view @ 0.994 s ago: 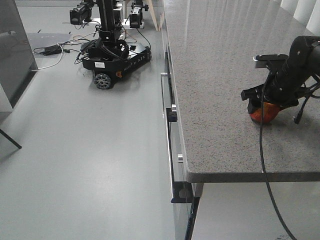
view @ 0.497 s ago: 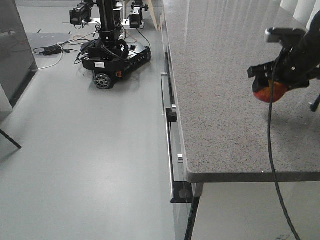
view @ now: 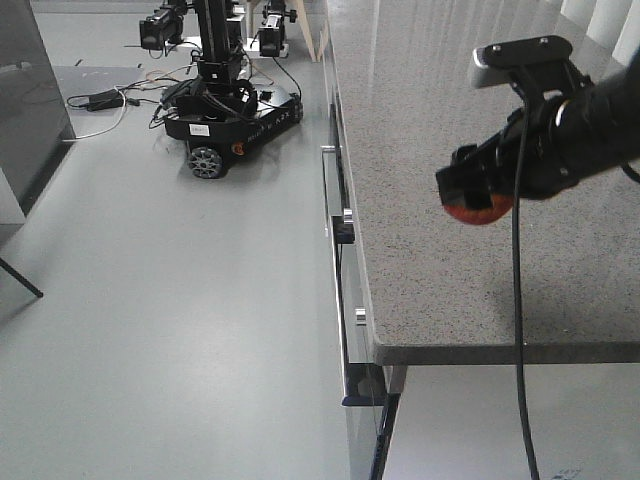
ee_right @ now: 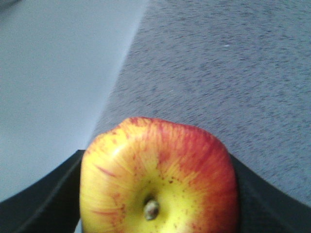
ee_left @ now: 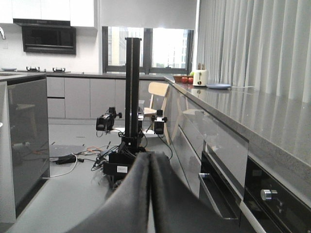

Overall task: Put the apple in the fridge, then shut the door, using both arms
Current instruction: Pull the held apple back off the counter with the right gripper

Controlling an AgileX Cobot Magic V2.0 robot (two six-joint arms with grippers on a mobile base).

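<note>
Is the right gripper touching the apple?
Touching. The right wrist view shows the black fingers of the right gripper pressed against both sides of the apple, without gap.

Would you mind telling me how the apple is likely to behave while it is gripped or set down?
The apple looks firm, so the right gripper probably holds it without squashing it. Its skin seems smooth, so it might slip from a loose grip. Being round, it would likely roll if put on the flat counter.
</note>
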